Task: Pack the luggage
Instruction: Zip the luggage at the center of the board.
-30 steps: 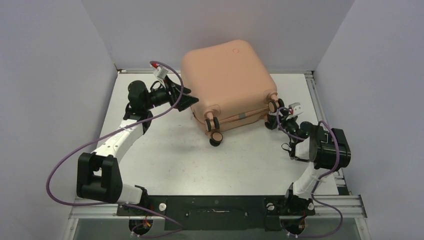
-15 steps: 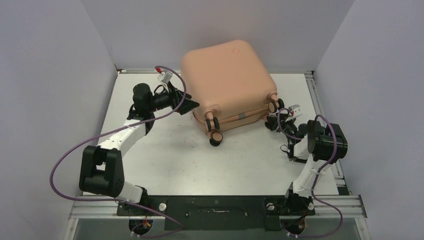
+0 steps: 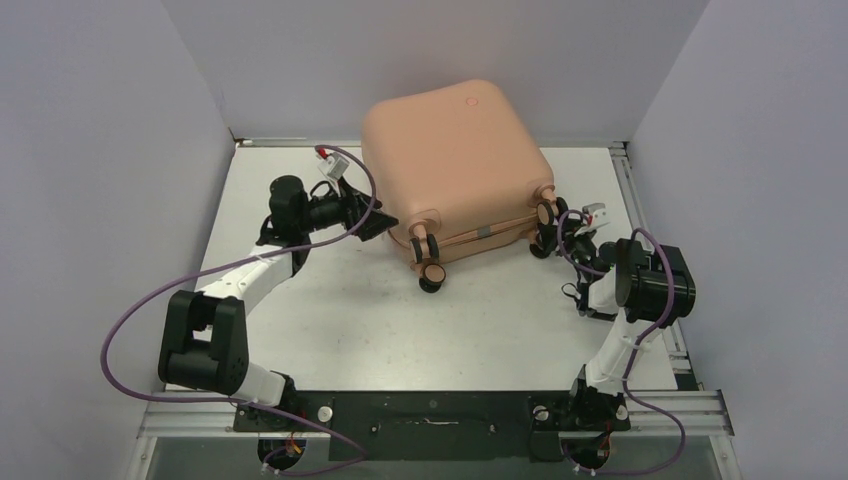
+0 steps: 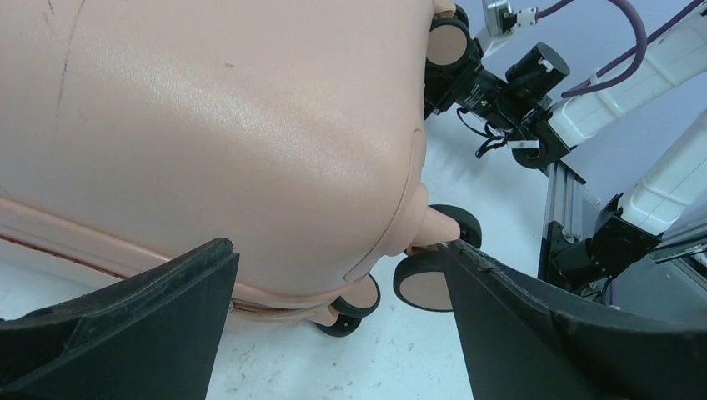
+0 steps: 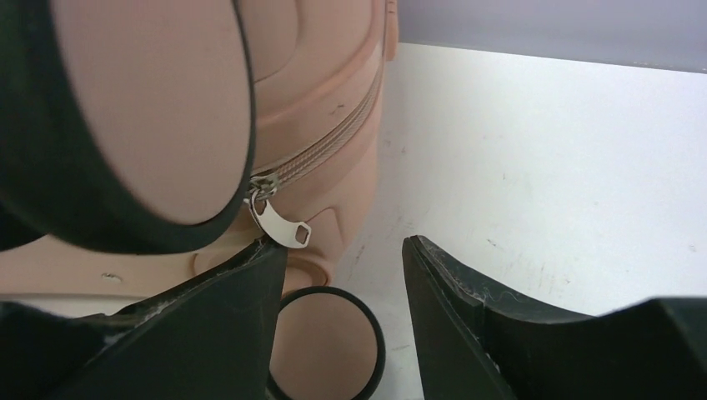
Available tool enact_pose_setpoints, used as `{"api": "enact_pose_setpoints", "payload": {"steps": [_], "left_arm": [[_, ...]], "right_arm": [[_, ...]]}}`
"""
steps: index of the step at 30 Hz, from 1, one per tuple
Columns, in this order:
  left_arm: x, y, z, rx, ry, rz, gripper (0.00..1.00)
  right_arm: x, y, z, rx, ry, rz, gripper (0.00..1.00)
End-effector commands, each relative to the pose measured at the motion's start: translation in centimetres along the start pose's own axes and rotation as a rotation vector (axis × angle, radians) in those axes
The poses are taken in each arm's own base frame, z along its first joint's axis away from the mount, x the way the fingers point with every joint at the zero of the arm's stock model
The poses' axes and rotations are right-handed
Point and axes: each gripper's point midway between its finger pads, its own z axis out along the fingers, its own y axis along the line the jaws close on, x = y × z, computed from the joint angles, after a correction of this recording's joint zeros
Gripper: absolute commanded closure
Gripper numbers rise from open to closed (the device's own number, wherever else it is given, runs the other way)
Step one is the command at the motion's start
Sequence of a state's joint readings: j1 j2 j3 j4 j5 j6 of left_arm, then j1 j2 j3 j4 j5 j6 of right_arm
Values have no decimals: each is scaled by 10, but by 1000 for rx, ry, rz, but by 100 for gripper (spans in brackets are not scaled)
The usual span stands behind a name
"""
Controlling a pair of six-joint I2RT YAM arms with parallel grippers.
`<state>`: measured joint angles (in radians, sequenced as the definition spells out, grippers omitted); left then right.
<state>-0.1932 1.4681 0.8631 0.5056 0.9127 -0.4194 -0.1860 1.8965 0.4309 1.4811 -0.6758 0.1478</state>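
Luggage (image 3: 455,165) is lying closed at the table's (image 3: 330,310) far centre, wheels nearward, with the right gripper (image 5: 343,250) nearer, half-spread and empty, zipper pull (image 5: 279,223) just beside one fingertip, while the left gripper (image 3: 375,222) is gaping wide.

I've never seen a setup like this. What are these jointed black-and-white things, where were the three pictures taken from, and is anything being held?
They are two robot arms bolted to the near edge of a table. One picture looks down from above; the other two come from a camera on each arm's wrist. A peach-pink suitcase, the luggage, lies on the table with its wheels toward the arms. The left gripper is wide open at the luggage's near left corner. The right gripper is open too, right beside the silver zipper pull. Nothing is held.
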Motion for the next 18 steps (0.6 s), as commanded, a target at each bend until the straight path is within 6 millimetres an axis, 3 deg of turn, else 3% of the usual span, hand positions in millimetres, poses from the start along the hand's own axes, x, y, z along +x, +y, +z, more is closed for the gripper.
{"api": "enact_pose_setpoints", "payload": {"steps": [1,7,15,18], "left_arm": [[-5,-3,-4,2,-17,71,4],[6,-1,-2,4,4,53,4],[25,1,-2,2,36,21,4],[32,2,-1,-3,45,11,3]], "right_arm": [[-84,10,11,-46,-295,-167,46],[-87,16,17,-76,-304,-168,57],[-85,34,9,-163,-291,-250,56],[-82,43,9,-215,-283,-258,66]]}}
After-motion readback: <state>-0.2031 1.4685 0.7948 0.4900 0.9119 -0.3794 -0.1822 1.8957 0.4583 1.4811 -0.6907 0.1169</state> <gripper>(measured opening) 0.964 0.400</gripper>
